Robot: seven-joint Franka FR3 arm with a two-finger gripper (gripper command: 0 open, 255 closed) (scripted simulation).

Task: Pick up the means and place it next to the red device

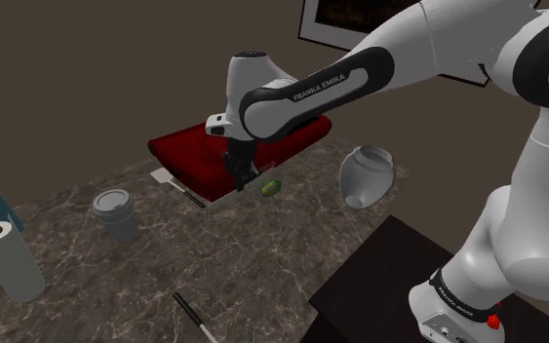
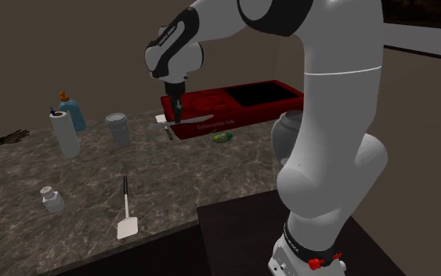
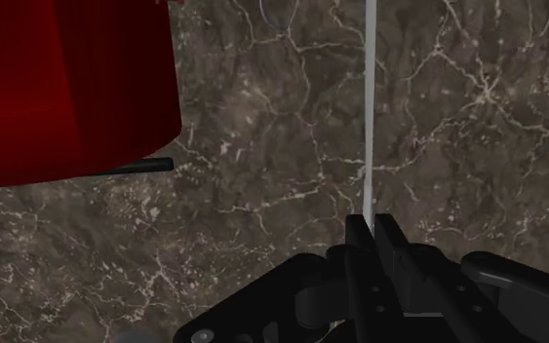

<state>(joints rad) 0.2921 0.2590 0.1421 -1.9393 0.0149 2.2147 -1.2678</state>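
Black 2-finger claw point(image 3: 374, 226) clenched almost fully, tips pinching a thin white strip point(image 3: 369, 117) seen edge-on, which runs straight out from the fingers above the counter. Claw hangs just beside the dark red box-shaped device point(image 1: 262, 146). White flat blade with dark handle point(image 1: 162, 176) lies at that device's corner; cannot tell whether it is the same piece as the strip. Surface: dark brown marble counter point(image 3: 262, 253), pale veins. On it: 1 grey lidded cup point(image 1: 116, 212), 1 pale rounded jar point(image 1: 365, 175), 1 small green item point(image 1: 270, 185). Brown wall behind.
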